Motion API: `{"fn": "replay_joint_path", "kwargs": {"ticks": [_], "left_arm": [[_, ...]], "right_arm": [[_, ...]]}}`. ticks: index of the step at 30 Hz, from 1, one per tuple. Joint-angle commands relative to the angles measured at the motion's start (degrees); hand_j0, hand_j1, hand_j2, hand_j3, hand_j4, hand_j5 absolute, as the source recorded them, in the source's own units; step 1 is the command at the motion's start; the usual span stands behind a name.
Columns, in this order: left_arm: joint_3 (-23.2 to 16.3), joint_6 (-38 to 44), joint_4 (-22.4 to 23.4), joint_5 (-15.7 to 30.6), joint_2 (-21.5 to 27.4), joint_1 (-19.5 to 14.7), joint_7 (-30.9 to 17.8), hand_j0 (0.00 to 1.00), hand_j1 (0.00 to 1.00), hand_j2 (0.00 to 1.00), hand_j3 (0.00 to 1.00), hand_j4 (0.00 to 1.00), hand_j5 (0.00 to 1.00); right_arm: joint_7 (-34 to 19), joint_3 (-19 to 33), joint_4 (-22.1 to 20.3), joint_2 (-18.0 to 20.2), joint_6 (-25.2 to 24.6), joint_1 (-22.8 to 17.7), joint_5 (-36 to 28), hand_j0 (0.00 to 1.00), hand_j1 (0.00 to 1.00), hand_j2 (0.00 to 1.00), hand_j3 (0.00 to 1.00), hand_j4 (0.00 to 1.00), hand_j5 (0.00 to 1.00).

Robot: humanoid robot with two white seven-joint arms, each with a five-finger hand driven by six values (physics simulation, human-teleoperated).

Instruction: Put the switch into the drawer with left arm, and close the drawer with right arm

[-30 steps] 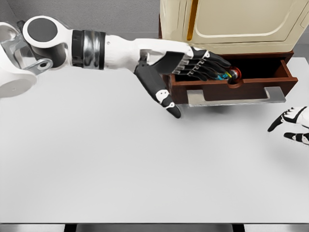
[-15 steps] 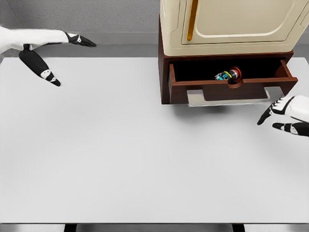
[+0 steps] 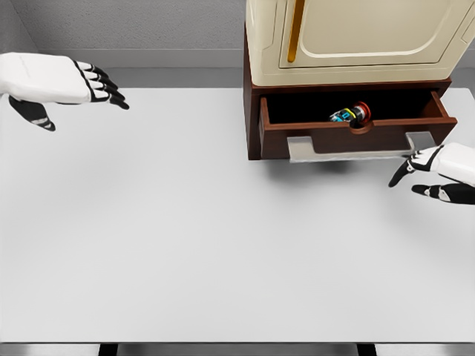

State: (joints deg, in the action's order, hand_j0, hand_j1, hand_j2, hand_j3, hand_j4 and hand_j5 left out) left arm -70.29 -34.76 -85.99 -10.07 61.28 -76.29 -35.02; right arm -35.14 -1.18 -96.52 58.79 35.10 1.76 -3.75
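- Item location: the small multicoloured switch with a red round button (image 3: pixel 351 114) lies inside the open dark-brown wooden drawer (image 3: pixel 356 138), near the front wall and just behind the semicircular notch in its top edge. No hand touches it. The placing step reads as done.
- Handling, switch: judged light, rigid and small; needs no further grasp. It sits low in the tray, so a smooth push is unlikely to throw it out, though an abrupt one could make it slide or roll.
- Handling, drawer: judged stiff and sliding on runners. Best contact is the flat grey metal handle plate (image 3: pixel 358 148) projecting along the drawer's lower front, or the wooden face above it; a push near the middle should limit skewing.
- The drawer is set in a brown base under a cream cabinet (image 3: pixel 356 37), which stands at the far edge of the white table (image 3: pixel 223 245).
- Left robot hand (image 3: pixel 82 80): at the upper left, well apart from the drawer, fingers extended and relaxed, holding nothing.
- Right robot hand (image 3: pixel 430 172): at the right edge, just beside the handle plate's right end, fingers loosely spread, grasping nothing. Contact with the plate cannot be confirmed.
- Closing step: not yet done; drawer stands fully open.
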Motion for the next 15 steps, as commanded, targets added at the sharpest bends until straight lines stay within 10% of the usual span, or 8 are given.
{"fn": "replay_joint_path", "kwargs": {"ticks": [1,15], "left_arm": [[0.32,-0.24,0.21,-0.03,-0.19,0.08,0.02,1.00,1.00,1.00,1.00,1.00,1.00],[0.32,-0.24,-0.32,0.14,-0.72,1.40,0.02,1.00,1.00,1.00,1.00,1.00,1.00]], "right_arm": [[0.14,-0.22,1.07,-0.08,-0.10,0.09,0.05,0.58,0.58,0.58,0.58,0.58,0.58],[0.14,-6.38,5.91,-2.63,-0.10,8.35,0.23,0.58,0.58,0.58,0.58,0.58,0.58]]}}
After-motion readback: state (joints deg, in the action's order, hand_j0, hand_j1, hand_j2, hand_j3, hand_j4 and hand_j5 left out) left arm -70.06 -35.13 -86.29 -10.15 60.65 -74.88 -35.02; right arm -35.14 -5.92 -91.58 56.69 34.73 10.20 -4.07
